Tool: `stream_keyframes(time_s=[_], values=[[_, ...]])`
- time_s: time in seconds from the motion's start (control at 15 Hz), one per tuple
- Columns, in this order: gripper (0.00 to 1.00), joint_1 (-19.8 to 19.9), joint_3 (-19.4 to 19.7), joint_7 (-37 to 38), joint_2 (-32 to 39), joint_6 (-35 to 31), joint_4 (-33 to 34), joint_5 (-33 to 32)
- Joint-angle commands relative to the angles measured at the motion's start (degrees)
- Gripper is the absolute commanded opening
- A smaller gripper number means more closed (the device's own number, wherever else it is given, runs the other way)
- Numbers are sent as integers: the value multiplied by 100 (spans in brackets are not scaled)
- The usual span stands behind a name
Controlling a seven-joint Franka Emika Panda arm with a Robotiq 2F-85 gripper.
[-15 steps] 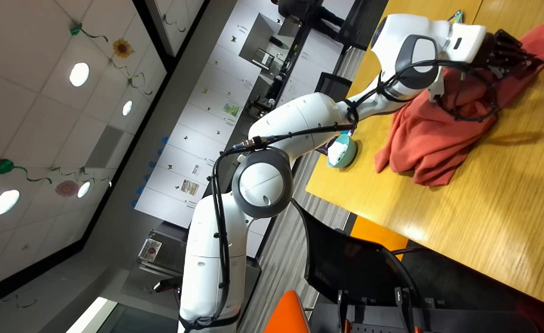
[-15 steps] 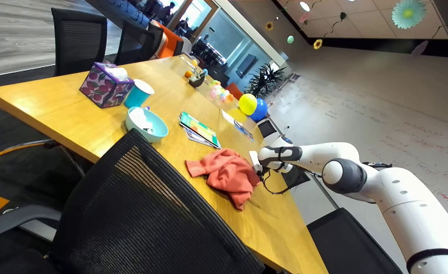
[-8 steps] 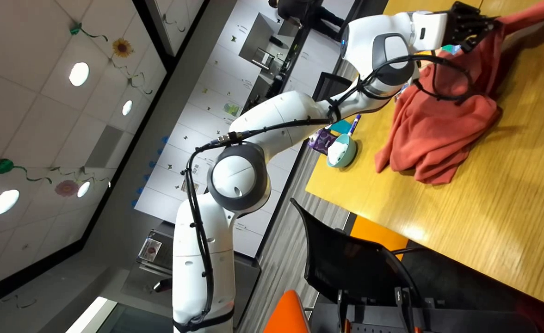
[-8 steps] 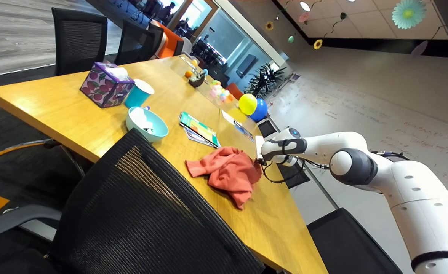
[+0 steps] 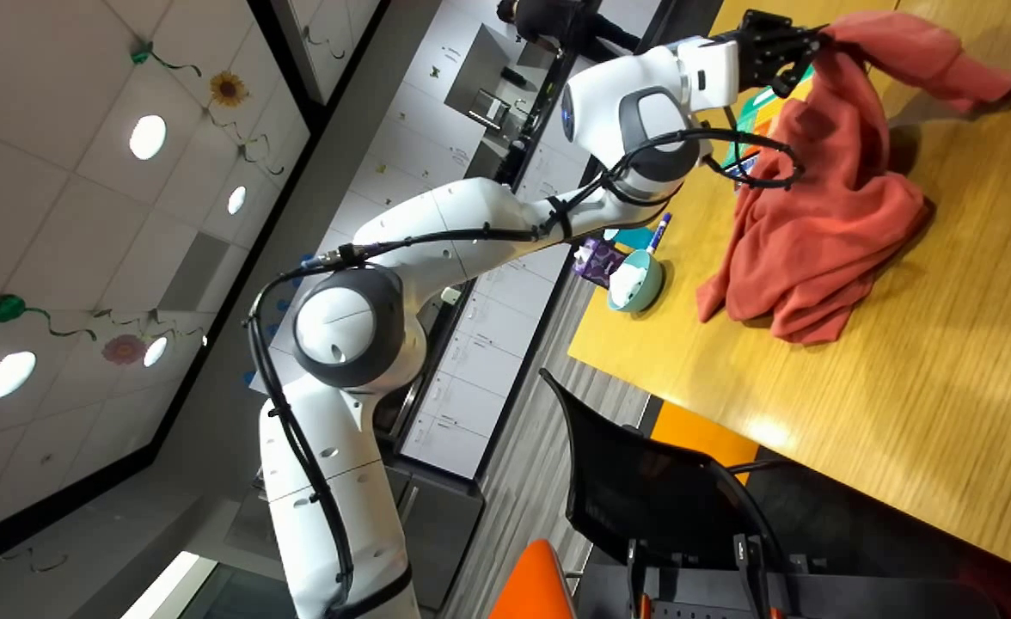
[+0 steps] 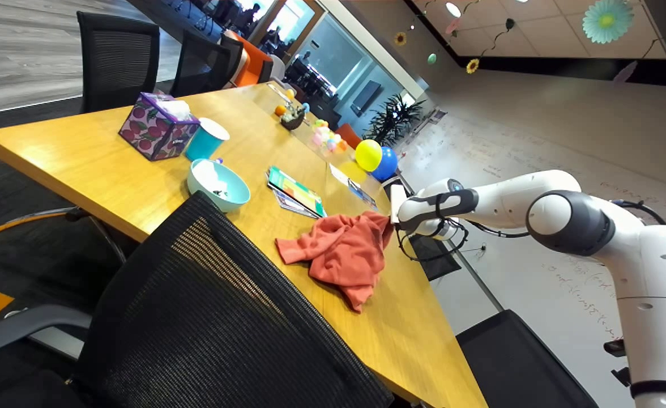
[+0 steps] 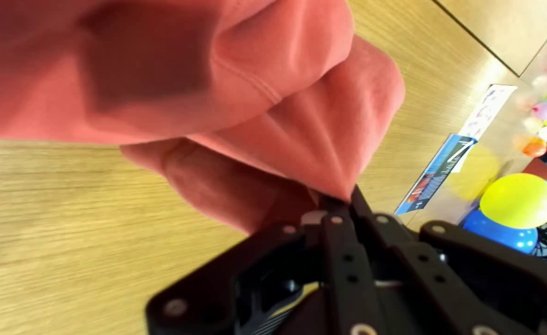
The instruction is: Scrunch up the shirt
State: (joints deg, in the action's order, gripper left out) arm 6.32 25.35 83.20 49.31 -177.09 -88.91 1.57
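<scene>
Since a moment ago the fingers [image 7: 341, 242] are standing farther left and higher, the shirt [image 5: 824, 249] is rising with them at the pinched spot, and its sleeve [image 5: 952, 69] is no longer running out of sight on the right but showing its end.

Going left to right, the white arm [image 5: 454, 211] is reaching in from the left, the turquoise bowl [image 5: 650, 288] is sitting by the edge of the tabletop [image 5: 944, 387], and the green book [image 5: 759, 112] is peeking out on the far side of the cloth. The shirt's bulk is lying rumpled to the near side of the fingers, its long axis running from them towards the near end, with the sleeve trailing right. To my eye the coming move is hanging on that: carrying the held fold back over the near heap would be bunching the cloth; pulling farther away would be stretching it.

In the wrist view the fingers are pinching a small fold of the shirt, tips nearly together. In an exterior view the raised fold [image 6: 375, 226] is hiding most of that grip. I'm failing to make out how the layers are lying underneath, or whether the sleeve's end is touching the tabletop.
</scene>
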Motion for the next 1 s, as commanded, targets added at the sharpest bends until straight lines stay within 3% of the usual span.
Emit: stream_keyframes(time_s=[0.0,0.33,0.47,0.67,0.93], values=[[1,-241,-204,-452,-1204,-221,-1383,-243],[1,-139,-924,-1238,-2586,149,-2728,-569],[1,-122,-1213,-2041,-3132,425,-3319,-87],[1,-57,-1530,-2871,-3791,1250,-3898,322],[1,-105,-1537,-3487,-4251,2671,-4121,538]])
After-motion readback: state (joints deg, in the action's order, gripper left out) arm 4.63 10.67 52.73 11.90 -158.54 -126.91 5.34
